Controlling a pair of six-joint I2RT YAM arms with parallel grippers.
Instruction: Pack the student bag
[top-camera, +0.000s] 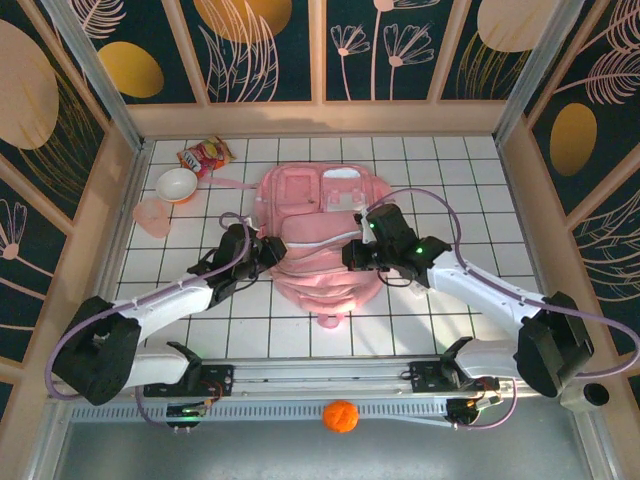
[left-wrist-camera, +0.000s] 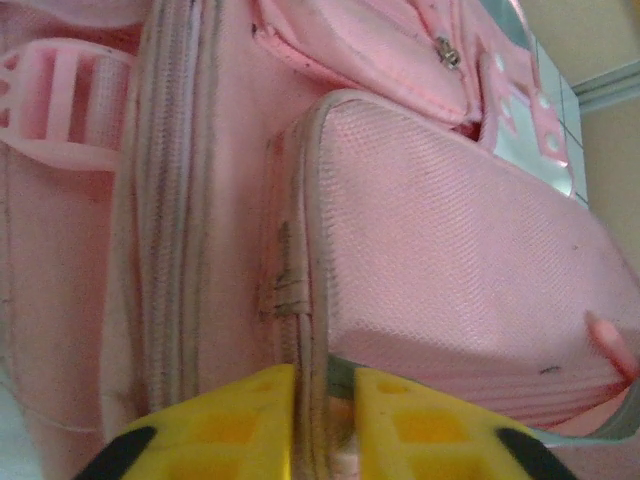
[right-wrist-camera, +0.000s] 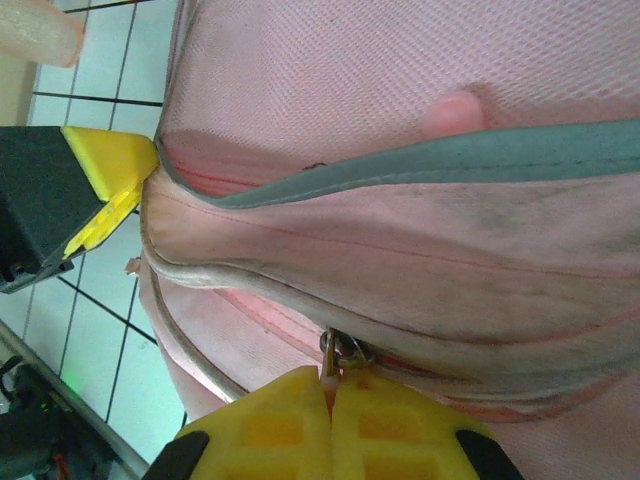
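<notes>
Student bag (top-camera: 318, 205) lies flat at the middle of the table (top-camera: 470, 190), pockets up, with a small loop at its near end. Both my arms reach in over it. Right gripper (right-wrist-camera: 330, 400): fingers clenched tip to tip on the zipper pull (right-wrist-camera: 341, 352), with the metal ring just proud of the tips. The zip line runs off along the seam below a grey-edged flap. Left gripper (left-wrist-camera: 325, 405): fingers drawn close on either side of the piped edge of the front pocket (left-wrist-camera: 450, 260), with the ridge between them. I read that as a pinch on the bag's fabric, an anchor, though a shallow one. My judgement is that the step in hand is opening a zip, the left bracing while the right draws. To do it well, I should haul along the track, low and parallel to the seam, not upward, or the tab may slide out of such a slight tip hold. I should use the left pinch as counter-tension so the fabric goes taut and the bag does not drag across the tiles, and go slowly where the seam curves at the pocket corner. Bowl (top-camera: 177, 183), snack packet (top-camera: 205, 155) and pink cup (top-camera: 152, 215) sit at the far left, apart from the bag. Packing proper looks not yet begun.
</notes>
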